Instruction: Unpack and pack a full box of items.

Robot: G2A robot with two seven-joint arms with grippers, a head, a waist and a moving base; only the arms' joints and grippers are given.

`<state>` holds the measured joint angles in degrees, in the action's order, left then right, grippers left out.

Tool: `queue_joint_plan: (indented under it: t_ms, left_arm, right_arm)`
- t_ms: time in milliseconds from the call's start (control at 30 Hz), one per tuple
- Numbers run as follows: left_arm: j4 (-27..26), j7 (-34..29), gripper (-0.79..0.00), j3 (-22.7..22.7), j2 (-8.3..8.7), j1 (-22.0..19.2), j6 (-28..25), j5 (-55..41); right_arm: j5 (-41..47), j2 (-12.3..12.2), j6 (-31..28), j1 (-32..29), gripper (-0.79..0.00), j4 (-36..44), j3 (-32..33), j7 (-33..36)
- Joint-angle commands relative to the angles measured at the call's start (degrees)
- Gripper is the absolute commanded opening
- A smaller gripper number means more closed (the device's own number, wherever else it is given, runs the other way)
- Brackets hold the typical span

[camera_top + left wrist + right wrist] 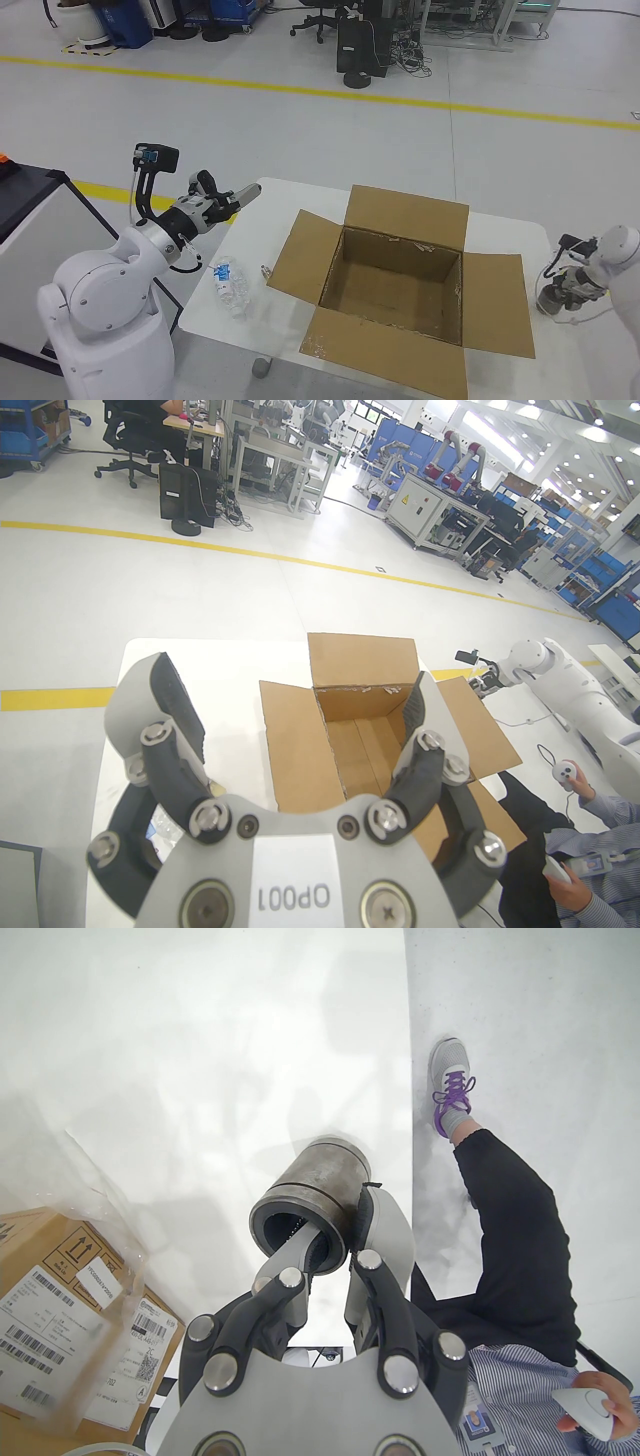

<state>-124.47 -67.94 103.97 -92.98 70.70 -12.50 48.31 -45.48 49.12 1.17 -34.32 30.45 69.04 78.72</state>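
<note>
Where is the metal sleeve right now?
In the right wrist view, the metal sleeve is clamped in the right tool, one finger inside its bore, above the table near its edge, right of the open cardboard box.

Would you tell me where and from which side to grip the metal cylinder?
Grip the cylinder by its wall at the open end, along its axis: it is hollow, so one finger fits the bore, one outside, as the right end effector does.

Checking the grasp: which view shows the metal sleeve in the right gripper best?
Right wrist view: the metal sleeve sits close up, right gripper with one finger in its bore, one outside. Top and left wrist views catch that gripper far off, sleeve too small to tell.
</note>
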Motion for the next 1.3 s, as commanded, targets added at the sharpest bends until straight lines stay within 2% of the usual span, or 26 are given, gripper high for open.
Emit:
queue_joint_plan:
  t_ms: [0, 333, 600, 867, 1100, 1267]
  left_arm:
    - [0.0, 0.0, 0.0, 0.0, 0.0, 0.0, 0.0, 0.0]
    - [0.0, 0.0, 0.0, 0.0, 0.0, 0.0, 0.0, 0.0]
    - [0.0, 0.0, 0.0, 0.0, 0.0, 0.0, 0.0, 0.0]
    - [0.0, 0.0, 0.0, 0.0, 0.0, 0.0, 0.0, 0.0]
    - [0.0, 0.0, 0.0, 0.0, 0.0, 0.0, 0.0, 0.0]
    - [0.0, 0.0, 0.0, 0.0, 0.0, 0.0, 0.0, 0.0]
  right_arm:
    - [0.0, -0.2, 0.1, -0.6, -0.785, 0.6, 0.2, 0.2]
    - [3.5, -1.1, -3.0, -2.9, -0.785, 3.7, 2.1, 3.5]
    - [6.3, -2.9, -7.0, -5.3, -0.785, 7.5, 5.3, 7.7]
    - [7.0, -3.9, -6.0, -9.0, -0.785, 11.6, 6.7, 7.6]
    - [9.2, -6.0, -8.3, -12.4, -0.785, 16.0, 11.7, 9.0]
    - [11.9, -7.9, -10.7, -17.2, -0.785, 22.0, 16.3, 9.3]
